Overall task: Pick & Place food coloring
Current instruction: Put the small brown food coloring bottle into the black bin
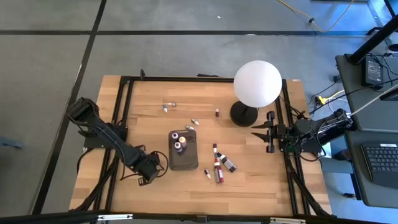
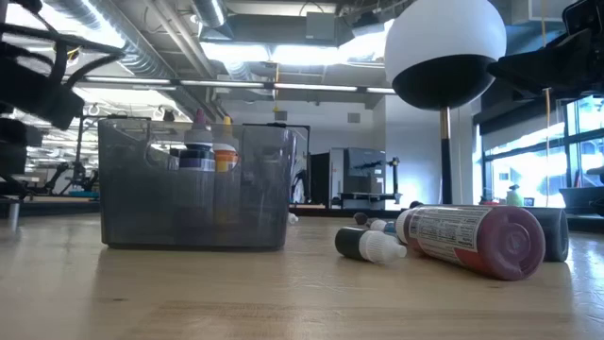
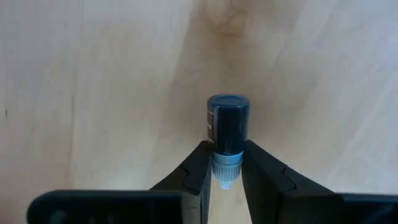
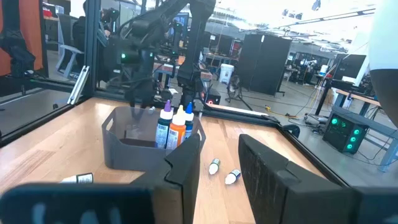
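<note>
The food coloring bottles are spread about. Several stand upright in the dark grey tray (image 1: 184, 158) (image 2: 193, 189) (image 4: 134, 149). Others lie on their sides on the wood: a red one (image 1: 217, 165) (image 2: 472, 238) next to a dark one (image 1: 227, 163), and small ones (image 1: 208, 173) (image 1: 194, 121) (image 1: 165, 107). My left gripper (image 1: 153, 168) (image 3: 227, 177) is left of the tray's near end and is shut on a dark bottle (image 3: 228, 123). My right gripper (image 1: 268, 132) (image 4: 217, 168) hangs open at the table's right edge, beside the lamp base. My left gripper pinches the dark bottle by its white cap end (image 3: 226, 163), between the two fingers (image 3: 198, 169). The dark body sticks straight out past the fingertips toward the wood below. Whether its base touches the table, I cannot tell.
A big white globe lamp (image 1: 257, 83) (image 2: 444, 52) stands on a black base (image 1: 244, 114) at the far right of the table, close to my right gripper. Black frame rails (image 1: 124, 112) run along the table's edges. Bare wood lies in front of the tray.
</note>
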Tool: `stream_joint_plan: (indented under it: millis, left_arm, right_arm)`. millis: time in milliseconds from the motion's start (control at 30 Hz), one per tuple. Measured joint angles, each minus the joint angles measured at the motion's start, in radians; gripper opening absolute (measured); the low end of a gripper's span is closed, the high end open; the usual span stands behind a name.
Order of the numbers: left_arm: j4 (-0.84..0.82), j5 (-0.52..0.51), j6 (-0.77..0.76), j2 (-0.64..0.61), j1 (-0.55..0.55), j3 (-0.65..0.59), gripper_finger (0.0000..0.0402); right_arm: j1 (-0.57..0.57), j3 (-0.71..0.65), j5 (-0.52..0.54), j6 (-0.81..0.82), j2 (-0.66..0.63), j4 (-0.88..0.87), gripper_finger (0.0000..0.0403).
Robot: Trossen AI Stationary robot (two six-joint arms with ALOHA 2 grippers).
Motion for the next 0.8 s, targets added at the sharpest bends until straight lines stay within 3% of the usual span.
stream_joint_plan:
  millis: [167, 300, 533, 667, 800]
  left_arm:
    - [-0.011, -0.055, -0.008, -0.05, 0.001, 0.046, 0.0067]
    - [-0.005, -0.2, 0.03, -0.089, 0.005, 0.117, 0.0068]
    - [0.018, -0.398, 0.261, -0.096, 0.06, 0.257, 0.0067]
    - [0.085, -0.395, 0.374, -0.064, 0.132, 0.283, 0.0067]
    - [0.135, -0.292, 0.466, -0.01, 0.205, 0.284, 0.0068]
  right_arm:
    - [0.0, 0.0, 0.0, 0.0, 0.0, 0.0, 0.0114]
    - [0.0, 0.0, 0.0, 0.0, 0.0, 0.0, 0.0114]
    - [0.0, 0.0, 0.0, 0.0, 0.0, 0.0, 0.0114]
    - [0.0, 0.0, 0.0, 0.0, 0.0, 0.0, 0.0114]
    - [0.0, 0.0, 0.0, 0.0, 0.0, 0.001, 0.0114]
